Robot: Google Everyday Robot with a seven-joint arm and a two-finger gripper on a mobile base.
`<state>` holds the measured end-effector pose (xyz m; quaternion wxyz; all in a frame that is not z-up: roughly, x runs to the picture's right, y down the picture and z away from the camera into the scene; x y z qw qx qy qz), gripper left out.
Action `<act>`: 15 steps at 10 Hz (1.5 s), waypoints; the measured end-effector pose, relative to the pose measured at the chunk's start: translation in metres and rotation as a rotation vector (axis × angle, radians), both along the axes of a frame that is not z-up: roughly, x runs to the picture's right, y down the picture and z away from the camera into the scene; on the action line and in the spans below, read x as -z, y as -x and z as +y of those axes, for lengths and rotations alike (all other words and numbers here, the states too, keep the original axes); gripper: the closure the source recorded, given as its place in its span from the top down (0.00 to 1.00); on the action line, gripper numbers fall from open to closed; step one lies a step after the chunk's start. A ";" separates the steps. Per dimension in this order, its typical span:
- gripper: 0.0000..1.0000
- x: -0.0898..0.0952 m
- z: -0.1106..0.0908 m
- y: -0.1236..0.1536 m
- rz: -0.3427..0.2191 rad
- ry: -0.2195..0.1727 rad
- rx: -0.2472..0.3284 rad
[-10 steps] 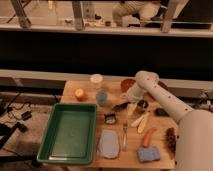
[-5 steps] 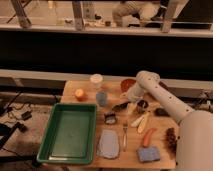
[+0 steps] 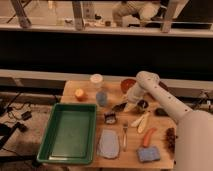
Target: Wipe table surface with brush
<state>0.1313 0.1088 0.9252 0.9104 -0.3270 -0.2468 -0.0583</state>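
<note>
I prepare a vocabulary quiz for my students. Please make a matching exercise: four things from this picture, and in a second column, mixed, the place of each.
1 green tray
2 orange fruit
3 blue sponge
4 gripper

A front right corner of the table
B mid-table, right of the blue cup
C front left
D back left, near the white cup

Pairs: 1-C, 2-D, 3-A, 4-B

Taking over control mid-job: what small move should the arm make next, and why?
Probably secure the brush first, then sweep. The gripper is down right at the brush near the middle of the table, and the brush appears to lie on the table. A firm hold cannot be confirmed from this view.
</note>
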 end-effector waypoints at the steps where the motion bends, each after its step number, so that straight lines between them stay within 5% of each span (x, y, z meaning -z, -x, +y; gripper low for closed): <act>1: 0.54 -0.002 0.002 0.002 -0.004 0.007 0.006; 4: 0.49 -0.004 0.003 0.003 -0.009 0.013 0.009; 6: 0.31 -0.005 0.003 0.002 -0.009 0.013 0.005; 9: 0.22 -0.003 0.000 0.001 -0.010 0.005 -0.004; 12: 0.01 0.001 -0.005 -0.001 -0.028 -0.005 -0.029; 15: 0.00 0.007 -0.013 -0.002 -0.042 -0.028 -0.057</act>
